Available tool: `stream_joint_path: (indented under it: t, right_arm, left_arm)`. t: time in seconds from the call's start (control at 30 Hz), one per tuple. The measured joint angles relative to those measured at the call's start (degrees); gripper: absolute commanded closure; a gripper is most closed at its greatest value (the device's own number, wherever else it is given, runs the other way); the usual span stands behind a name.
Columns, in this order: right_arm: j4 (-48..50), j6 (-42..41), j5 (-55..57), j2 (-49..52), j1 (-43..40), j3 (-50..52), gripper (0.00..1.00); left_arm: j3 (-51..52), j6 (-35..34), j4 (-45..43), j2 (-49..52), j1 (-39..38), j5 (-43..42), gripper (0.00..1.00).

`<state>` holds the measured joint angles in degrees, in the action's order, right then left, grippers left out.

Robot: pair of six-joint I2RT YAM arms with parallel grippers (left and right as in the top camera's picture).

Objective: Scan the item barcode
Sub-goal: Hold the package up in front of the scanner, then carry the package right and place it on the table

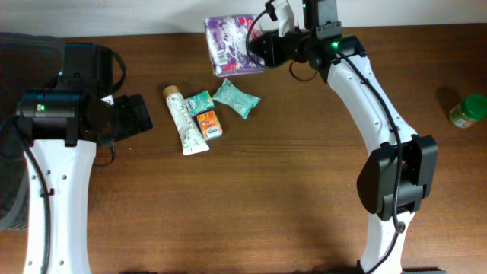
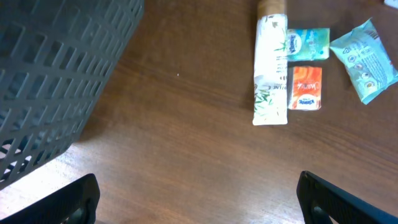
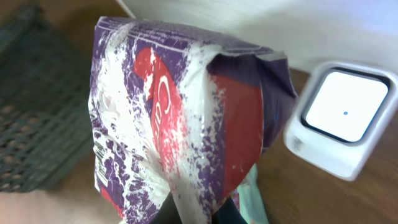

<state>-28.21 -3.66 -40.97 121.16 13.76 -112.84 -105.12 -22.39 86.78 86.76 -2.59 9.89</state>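
Note:
A purple, white and red packet [image 1: 230, 44] hangs at the table's far edge with my right gripper [image 1: 259, 46] shut on its lower end. In the right wrist view the packet [image 3: 180, 112] fills the middle and hides most of the gripper [image 3: 205, 214]. A white scanner box [image 3: 345, 115] with a square window stands just right of it; the scanner [image 1: 283, 15] shows as a white shape in the overhead view. A barcode shows on the side facing me. My left gripper [image 2: 199, 199] stands open over bare wood at the left, holding nothing.
A tube [image 1: 185, 120], a small teal packet [image 1: 201, 102], an orange packet [image 1: 209, 125] and a teal wipes packet [image 1: 236, 97] lie mid-table. A green jar [image 1: 467, 111] stands far right. A grey mesh basket [image 2: 56, 81] sits at the left.

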Motion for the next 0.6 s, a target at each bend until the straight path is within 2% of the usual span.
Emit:
stream_joint_path:
  t: [0.13, 0.5, 0.57, 0.6]
  right_arm:
    - [2.80, 0.00, -3.96, -0.04, 0.00, 0.00, 0.96]
    - [1.97, 0.02, -4.15, -0.04, 0.00, 0.00, 0.96]
    - [-2.69, -0.83, 0.76, -0.11, 0.02, -0.09, 0.96]
    - [-10.16, -2.23, 7.67, -0.37, 0.11, -0.42, 0.96]
  left_arm:
    - [0.00, 0.00, -0.02, 0.00, 0.00, 0.00, 0.01]
    - [0.00, 0.00, -0.02, 0.00, 0.00, 0.00, 0.01]
    - [0.00, 0.00, -0.04, 0.00, 0.00, 0.00, 0.01]
    - [0.00, 0.00, -0.13, 0.00, 0.00, 0.00, 0.01]
